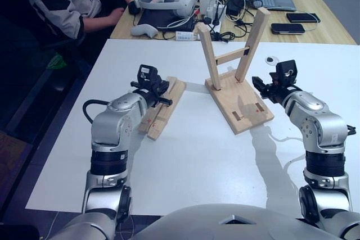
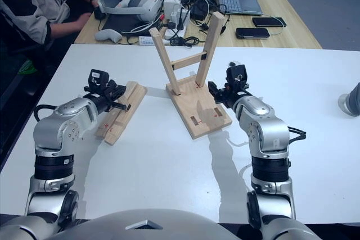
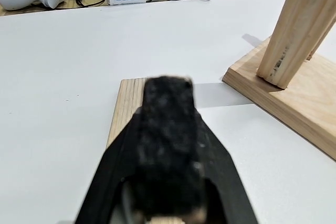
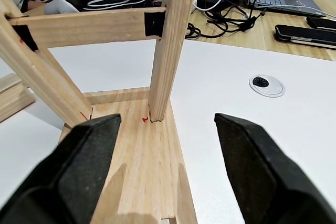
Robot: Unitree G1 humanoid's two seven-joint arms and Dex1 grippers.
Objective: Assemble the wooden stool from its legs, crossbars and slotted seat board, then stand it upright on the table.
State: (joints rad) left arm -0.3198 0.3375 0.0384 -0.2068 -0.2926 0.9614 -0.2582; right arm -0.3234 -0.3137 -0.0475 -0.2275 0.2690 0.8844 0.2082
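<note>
The white table (image 1: pixel 197 155) carries the slotted seat board (image 1: pixel 247 111) lying flat at mid-table. Two legs (image 1: pixel 207 49) joined by a crossbar (image 1: pixel 232 55) stand up from its far end. To the left lie the loose legs (image 1: pixel 163 113), side by side. The right gripper (image 1: pixel 262 89) sits at the board's right edge, its fingers (image 4: pixel 89 156) spread wide and touching nothing. The left gripper (image 1: pixel 160 91) hovers above the loose legs' far end, fingers (image 3: pixel 168 129) shut and clear of the wood. Small red marks (image 4: pixel 144 119) sit by a leg's foot. They are too small to read.
</note>
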